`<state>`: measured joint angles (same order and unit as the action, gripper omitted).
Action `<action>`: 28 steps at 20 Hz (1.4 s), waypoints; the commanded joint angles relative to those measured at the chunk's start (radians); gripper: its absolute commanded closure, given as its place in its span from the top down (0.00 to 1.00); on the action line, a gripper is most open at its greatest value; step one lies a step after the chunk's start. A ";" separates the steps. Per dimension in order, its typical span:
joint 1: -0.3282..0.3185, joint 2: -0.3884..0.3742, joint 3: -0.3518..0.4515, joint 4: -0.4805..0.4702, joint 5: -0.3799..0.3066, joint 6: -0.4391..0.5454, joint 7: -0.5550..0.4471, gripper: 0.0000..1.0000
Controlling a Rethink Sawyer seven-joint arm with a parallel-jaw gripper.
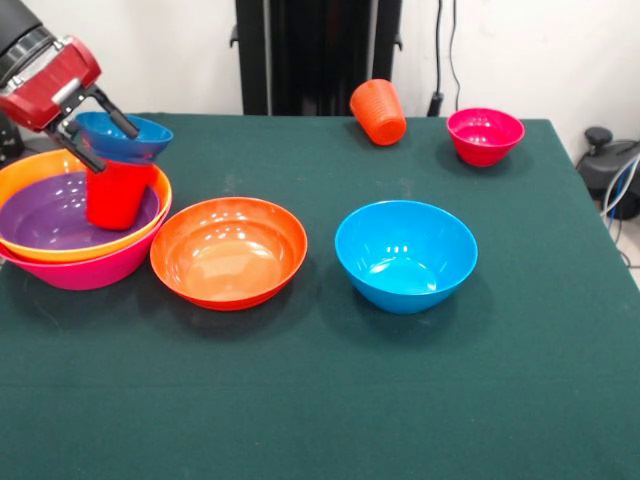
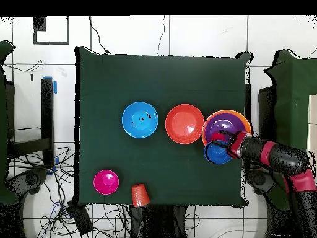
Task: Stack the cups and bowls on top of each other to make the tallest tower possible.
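Observation:
My gripper (image 1: 103, 137) is at the far left of the front view, open at the rim of the small blue bowl (image 1: 135, 140). The bowl is tilted over the back edge of the tower. The tower is the purple bowl (image 1: 40, 215) nested in the big yellow-orange bowl (image 1: 60, 250), which sits in the big pink bowl (image 1: 90, 272). The red cup (image 1: 115, 195) stands upright in the purple bowl, just below the blue bowl. In the overhead view the gripper (image 2: 223, 144) and the small blue bowl (image 2: 217, 153) overlap the tower's (image 2: 226, 126) edge.
A shallow red-orange bowl (image 1: 228, 250) sits beside the tower, and the medium blue bowl (image 1: 405, 255) sits to its right. The orange cup (image 1: 378, 112) lies on its side at the table's far edge. The small magenta bowl (image 1: 485, 135) stands at the far right corner.

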<state>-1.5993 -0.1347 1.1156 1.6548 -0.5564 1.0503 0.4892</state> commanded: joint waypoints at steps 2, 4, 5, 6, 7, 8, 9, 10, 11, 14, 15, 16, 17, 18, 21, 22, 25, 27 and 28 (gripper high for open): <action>0.092 0.026 -0.054 -0.132 0.016 0.082 -0.162 1.00; 0.096 0.038 -0.057 -0.156 0.026 0.091 -0.176 1.00; 0.097 0.044 -0.058 -0.166 0.030 0.095 -0.182 1.00; 0.099 0.046 -0.060 -0.172 0.031 0.098 -0.185 1.00; 0.099 0.048 -0.060 -0.177 0.033 0.102 -0.189 1.00; 0.098 0.048 -0.060 -0.178 0.034 0.103 -0.189 1.00; 0.099 0.048 -0.061 -0.183 0.036 0.107 -0.190 1.00; 0.100 0.049 -0.061 -0.187 0.037 0.111 -0.192 1.00; 0.104 0.050 -0.064 -0.198 0.038 0.120 -0.195 1.00; 0.113 0.051 -0.070 -0.217 0.040 0.140 -0.201 1.00; 0.117 0.050 -0.073 -0.225 0.041 0.149 -0.202 1.00; 0.119 0.050 -0.074 -0.229 0.041 0.154 -0.204 1.00; 0.121 0.050 -0.076 -0.233 0.041 0.158 -0.203 1.00; 0.121 0.050 -0.077 -0.234 0.041 0.159 -0.202 1.00; 0.124 0.049 -0.081 -0.241 0.040 0.164 -0.203 1.00; 0.125 0.048 -0.082 -0.243 0.039 0.165 -0.203 1.00; 0.123 0.039 -0.086 -0.238 0.031 0.158 -0.193 1.00; 0.118 0.031 -0.090 -0.228 0.024 0.148 -0.180 1.00; 0.117 0.028 -0.093 -0.224 0.020 0.145 -0.174 1.00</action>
<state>-1.5433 -0.1328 1.1154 1.4853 -0.5165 1.1141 0.4892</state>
